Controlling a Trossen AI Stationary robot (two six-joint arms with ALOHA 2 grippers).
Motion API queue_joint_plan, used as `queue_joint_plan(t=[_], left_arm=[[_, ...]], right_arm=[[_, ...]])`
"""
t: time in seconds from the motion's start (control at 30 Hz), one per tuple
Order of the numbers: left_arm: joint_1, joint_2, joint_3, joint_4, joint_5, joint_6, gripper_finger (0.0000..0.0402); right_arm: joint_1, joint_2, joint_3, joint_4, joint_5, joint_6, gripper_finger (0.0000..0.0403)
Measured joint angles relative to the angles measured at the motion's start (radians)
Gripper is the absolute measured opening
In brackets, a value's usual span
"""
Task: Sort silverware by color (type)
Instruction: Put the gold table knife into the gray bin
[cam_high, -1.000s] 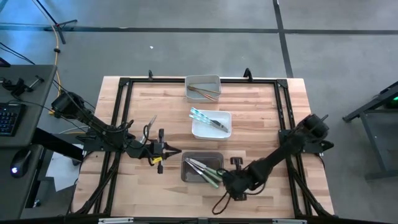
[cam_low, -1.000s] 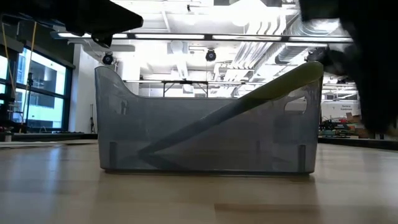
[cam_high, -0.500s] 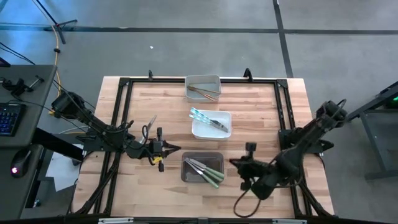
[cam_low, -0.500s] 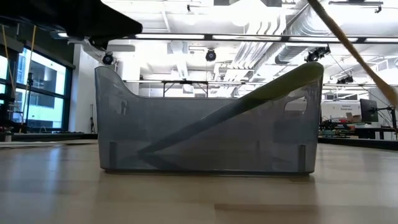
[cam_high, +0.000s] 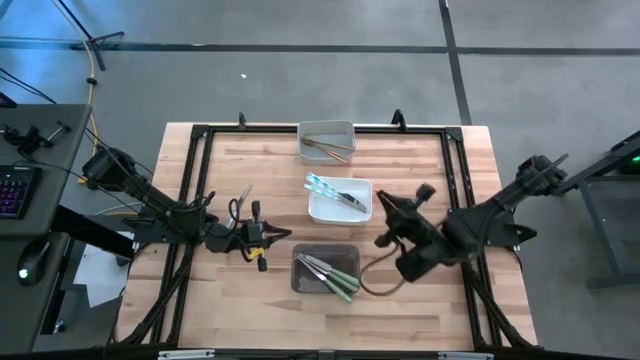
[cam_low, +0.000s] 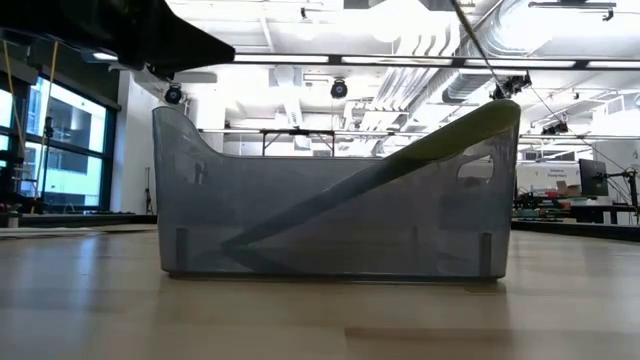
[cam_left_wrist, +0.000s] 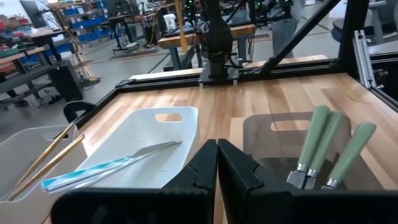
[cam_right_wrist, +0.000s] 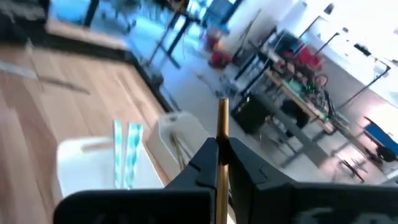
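Right gripper (cam_right_wrist: 219, 163), clamped on a tan-handled piece (cam_right_wrist: 222, 124), has swung up from beside the grey bin (cam_high: 325, 270) to near the white bin (cam_high: 340, 200), so drop-off in the far bin (cam_high: 327, 141) looks next; left gripper (cam_left_wrist: 217, 163) is shut, empty.

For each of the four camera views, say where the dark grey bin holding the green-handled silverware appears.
High view: dark grey bin, low centre of the table.
Low view: it fills the middle.
Left wrist view: just beyond the shut left tool, at right.
Right wrist view: not in it.
Shared landmark: the green-handled silverware inside the bin.
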Motion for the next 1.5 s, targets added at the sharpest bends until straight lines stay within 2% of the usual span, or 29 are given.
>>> queue_joint_plan(t=[0.13,0.2,0.33,0.47,0.67,0.83,0.93,1.07,1.13,1.3,1.5], left_arm=[[0.008,0.0,0.0,0.0,0.012,0.009,0.0003],[0.012,0.0,0.0,0.0,0.029,0.015,0.0003],[0.012,0.0,0.0,-0.001,0.032,0.017,0.0003],[0.012,0.0,0.0,-0.004,0.032,0.017,0.0003],[0.012,0.0,0.0,-0.005,0.032,0.031,0.0003],[0.012,0.0,0.0,-0.002,0.027,0.061,0.0003],[0.012,0.0,0.001,0.003,0.013,0.084,0.0003],[0.012,0.0,0.001,0.0,-0.064,0.128,0.0003],[0.018,0.0,0.001,0.0,-0.104,0.153,0.0003],[0.061,0.0,0.001,0.0,-0.127,0.189,0.0003],[0.135,0.0,0.001,-0.007,-0.124,0.224,0.0003]], right_arm=[[-0.09,-0.001,-0.001,0.036,-0.182,-0.133,0.0],[-0.143,-0.002,-0.027,0.177,-0.312,-0.289,0.0],[-0.262,-0.007,-0.09,0.518,-0.663,-0.661,0.0],[-0.419,-0.009,-0.125,0.752,-0.896,-0.859,0.0],[-0.661,-0.005,-0.252,1.202,-1.228,-0.985,0.0],[-0.864,0.046,-0.405,1.659,-1.42,-0.912,0.0],[-0.976,0.12,-0.457,1.874,-1.502,-0.794,0.0],[-1.075,0.258,-0.448,2.029,-1.534,-0.669,0.0],[-1.101,0.327,-0.415,2.049,-1.533,-0.633,0.0],[-1.126,0.473,-0.312,2.056,-1.525,-0.586,0.0],[-1.127,0.563,-0.213,2.021,-1.524,-0.543,0.0]])
